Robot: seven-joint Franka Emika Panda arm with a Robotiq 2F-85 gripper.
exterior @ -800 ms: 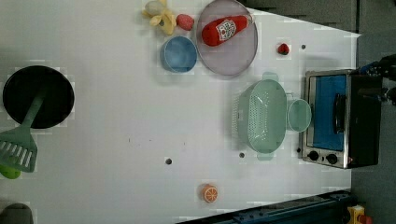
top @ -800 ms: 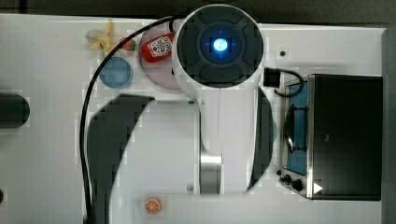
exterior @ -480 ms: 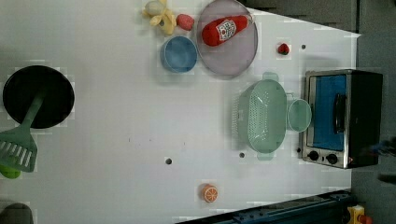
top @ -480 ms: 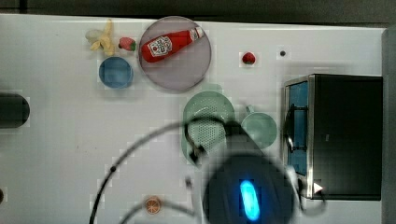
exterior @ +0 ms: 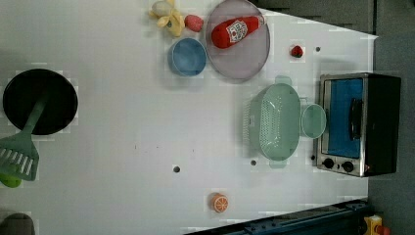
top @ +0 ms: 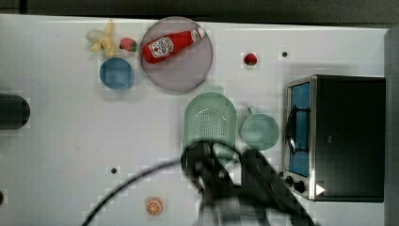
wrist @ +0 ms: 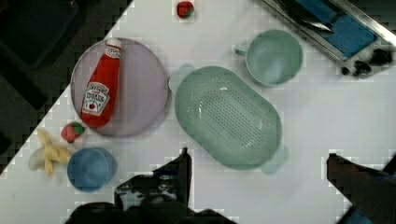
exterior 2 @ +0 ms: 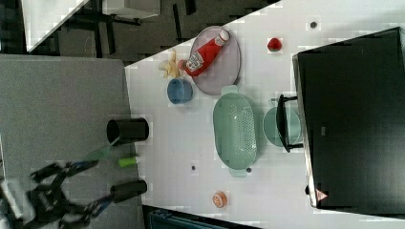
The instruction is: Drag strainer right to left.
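One strainer (top: pixel 210 122) is what I am after, and it sits right of centre in the top view, long axis running up and down the frame, flat on the bench (top: pixel 70 155). My hand (wrist: pixel 254 170) hangs above it with both fingers (wrist: pixel 180 170) spread wide and holding nothing; in the wrist view the strainer lies between them but lower, untouched.

The mug (top: pixel 259 131) stands just beside the strainer on the top view's right, its handle pointing up the frame, and beyond that is the oven (top: pixel 346 136). That side is crowded, which I judge is why the drag goes the other way. The plate (top: pixel 177 54) with the ketchup bottle (top: pixel 172 44) sits close above the strainer's upper tab, near enough that I should pull straight across, not upward.

Toward the top view's left the bench is bare through the middle band: the blue bowl (top: pixel 116 73) lies higher, the orange slice (top: pixel 154 206) lower, so a clear lane runs between them. I would hook the rim and slide.
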